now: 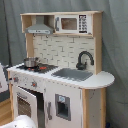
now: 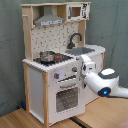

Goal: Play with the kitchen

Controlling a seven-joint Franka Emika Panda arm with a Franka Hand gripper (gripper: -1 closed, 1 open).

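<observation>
- From where I stand, the kitchen (image 2: pixel 57 60) fills the middle of both exterior views: a tall white and light-wood toy unit against a grey curtain, standing on a wooden floor.
- The arm (image 2: pixel 102 82) comes in from about four o'clock in the second exterior view, and its white wrist reaches up to the front panel just under the counter edge.
- The gripper (image 2: pixel 80 68) sits right at the row of knobs (image 2: pixel 57 76) above the oven door (image 2: pixel 65 97). Whether it touches one I cannot tell, but it is open.
- In the first exterior view only a white rounded part of the arm shows, at about seven o'clock on the bottom edge.
- I judge the step in hand to be reaching for a knob, or for the top of the oven door.
- The next move would call for a small, careful approach to the panel, then either a twist at a knob or a pull outward and down on the door, without shoving the whole unit.
- Counted: one small pot (image 1: pixel 31 62) on the stove at about nine o'clock of the counter, one grey sink (image 1: pixel 74 74), one black faucet (image 1: pixel 84 59) behind it, one hood (image 1: pixel 39 29), one toy microwave (image 1: pixel 74 23) on the top shelf.
- I can make out at least two knobs in the second exterior view; more I cannot count surely.
</observation>
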